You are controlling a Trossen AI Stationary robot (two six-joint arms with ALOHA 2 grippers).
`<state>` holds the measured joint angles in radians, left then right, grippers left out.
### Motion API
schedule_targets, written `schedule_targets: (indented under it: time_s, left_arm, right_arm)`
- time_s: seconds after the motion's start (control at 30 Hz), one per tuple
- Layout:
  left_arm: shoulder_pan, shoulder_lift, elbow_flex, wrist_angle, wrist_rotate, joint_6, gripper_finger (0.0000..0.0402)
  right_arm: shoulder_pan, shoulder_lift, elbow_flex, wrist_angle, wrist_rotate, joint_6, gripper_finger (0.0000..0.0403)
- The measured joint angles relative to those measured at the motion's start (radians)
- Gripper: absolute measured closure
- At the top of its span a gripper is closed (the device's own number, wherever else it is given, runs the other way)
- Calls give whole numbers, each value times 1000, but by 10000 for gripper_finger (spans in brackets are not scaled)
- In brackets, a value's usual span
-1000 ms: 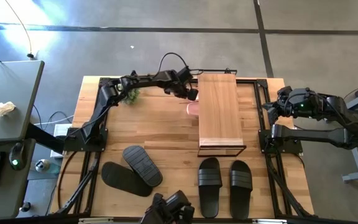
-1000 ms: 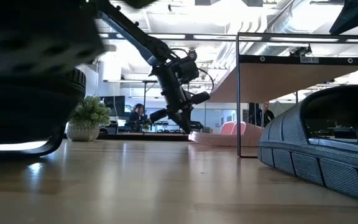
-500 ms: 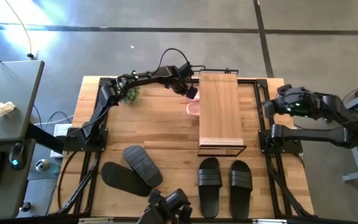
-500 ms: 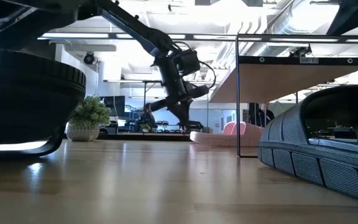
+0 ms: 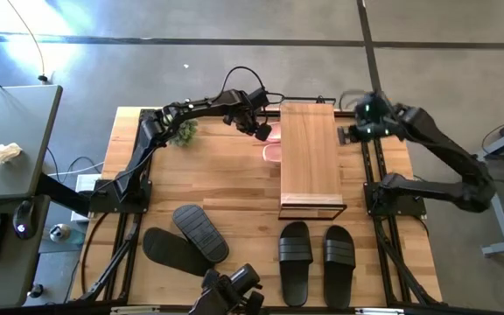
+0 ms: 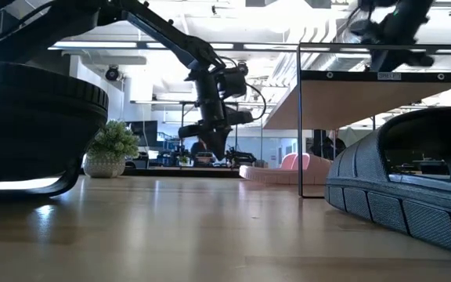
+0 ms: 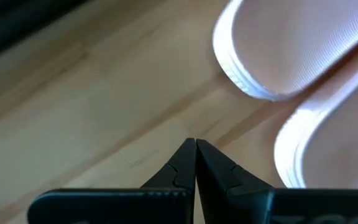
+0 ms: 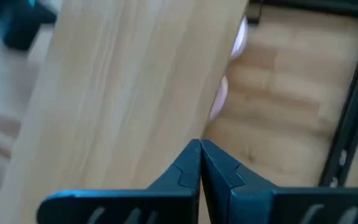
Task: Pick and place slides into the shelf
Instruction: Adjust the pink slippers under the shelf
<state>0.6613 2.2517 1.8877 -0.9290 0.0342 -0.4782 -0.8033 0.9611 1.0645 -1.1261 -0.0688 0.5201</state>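
Black slides lie along the near edge of the bench (image 5: pixel 234 188): one pair (image 5: pixel 316 256) sits side by side, straps up, near right, just in front of the shelf, and another pair (image 5: pixel 185 241) lies overlapping, soles up, near left. A dark camera mount (image 5: pixel 232 293) pokes in at the very near edge.

Farther back, the shelf (image 5: pixel 308 157) stands right of centre, its long wood plank running near to far on a thin black wire frame. Nothing rests on the plank. The pink slides (image 5: pixel 272 144) lie at the shelf's far left side, partly tucked beneath it, so they appear placed.

At the far end, the left hand (image 5: pixel 264 132) hangs above the bench just beside the pink slides, fingers pressed together and holding nothing. The right hand (image 5: pixel 343 136) hovers at the shelf's far right edge, fingers likewise pressed together and empty. A small plant (image 5: pixel 185 133) sits far left.

Judging by this, one pair is done and four black slides remain. The next move keeps both arms at the far end, the right hand at the shelf and the left beside the pink slides; the overturned pair will likely need more care.
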Motion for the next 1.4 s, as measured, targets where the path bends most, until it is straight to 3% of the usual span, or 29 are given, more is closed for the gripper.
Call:
schedule_targets:
  time_s: [0.13, 0.23, 0.73, 1.17, 1.4]
  left_arm:
    - [0, 0, 0, -3, 24, 0, 401]
    - [7, 0, 0, 1, 27, -1, 401]
    - [25, 20, -31, 110, 144, -132, 401]
    - [11, 20, -85, 294, 159, -257, 401]
    - [13, 20, -85, 309, 139, -286, 401]
  right_arm:
    - [-194, 74, 0, -12, -75, -83, 403]
    - [-246, 139, 0, -27, -133, -110, 403]
    - [-230, 340, 0, 45, -151, -114, 403]
    - [-202, 384, 0, 109, -168, -101, 403]
    - [-172, 385, 0, 130, -159, -82, 403]
